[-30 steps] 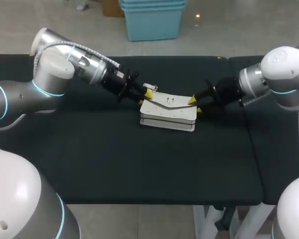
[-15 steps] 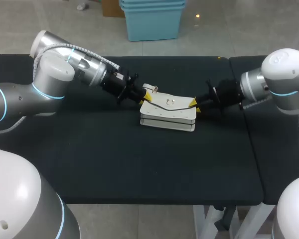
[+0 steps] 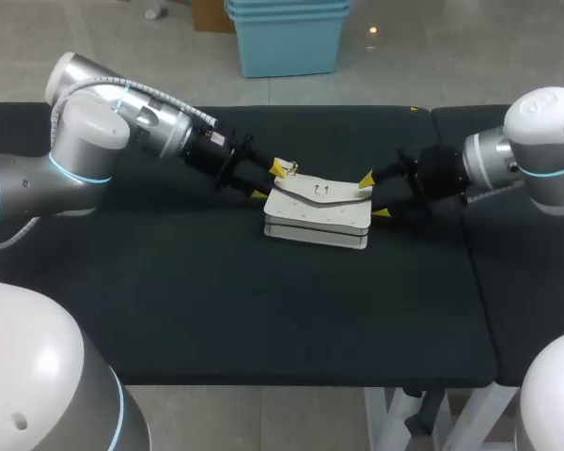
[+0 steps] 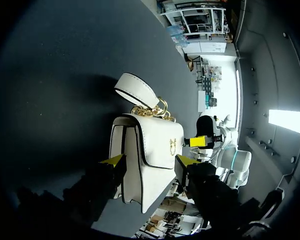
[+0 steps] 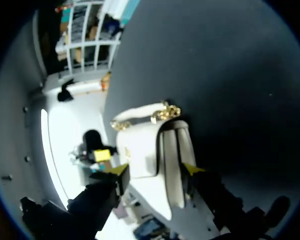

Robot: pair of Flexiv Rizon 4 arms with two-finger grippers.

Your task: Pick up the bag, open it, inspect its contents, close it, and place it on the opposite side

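Release stage: white leather flap bag w/ gold chain [image 3: 318,214] lies flat; L gripper [image 3: 269,181] & R gripper [image 3: 373,195] straddle its ends, jaws apart. Next, prob.: back L gripper away.

no readable text, labels or numbers, bag [image 3: 318,218] bears only a gold clasp [image 4: 173,146]

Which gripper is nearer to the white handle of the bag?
Left. The left gripper is at the end of the bag where the handle lies, close to it; the right gripper is at the opposite end.
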